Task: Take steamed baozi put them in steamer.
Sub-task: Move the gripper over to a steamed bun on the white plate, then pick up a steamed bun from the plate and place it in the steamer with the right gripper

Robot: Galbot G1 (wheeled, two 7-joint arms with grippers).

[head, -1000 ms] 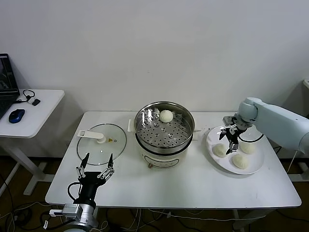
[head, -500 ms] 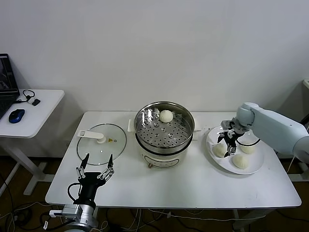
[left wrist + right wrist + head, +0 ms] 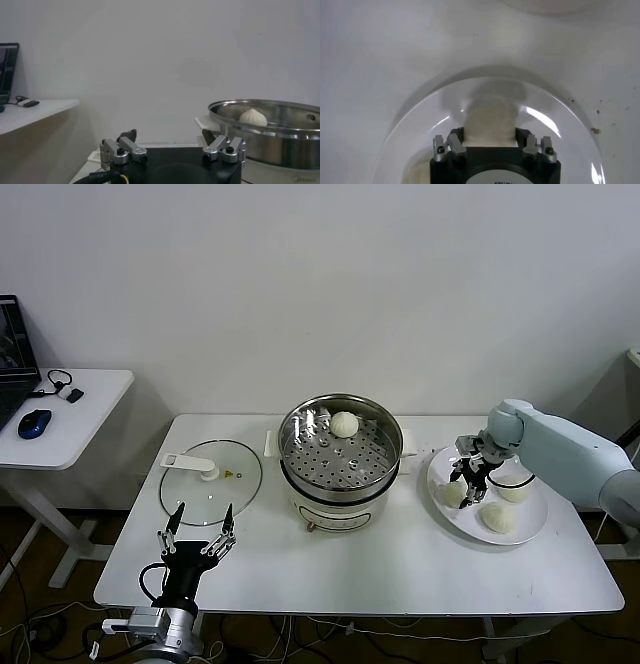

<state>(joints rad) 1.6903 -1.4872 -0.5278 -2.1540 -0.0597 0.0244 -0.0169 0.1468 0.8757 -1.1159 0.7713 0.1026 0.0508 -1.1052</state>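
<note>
The steamer (image 3: 300, 475) stands mid-table, a steel basket on a white pot base, with one steamed baozi (image 3: 344, 424) at the back of its perforated floor. Three more baozi lie on the white plate (image 3: 438, 468) to its right. My right gripper (image 3: 468, 477) is down on the plate, closing on the leftmost baozi (image 3: 455, 495). In the right wrist view that baozi (image 3: 490, 117) sits between the fingers of the right gripper (image 3: 490, 133). The other two baozi (image 3: 499, 517) (image 3: 516, 488) lie beside it. My left gripper (image 3: 197, 536) waits open near the table's front left edge.
A glass lid (image 3: 211, 469) with a white handle lies flat left of the steamer. A side table (image 3: 60, 419) at far left holds a mouse and a laptop. In the left wrist view the steamer (image 3: 280, 145) with its baozi (image 3: 253, 117) stands beyond the left gripper (image 3: 169, 135).
My right gripper came down and left onto the plate's leftmost baozi and is closing on it. The left arm has not moved.
</note>
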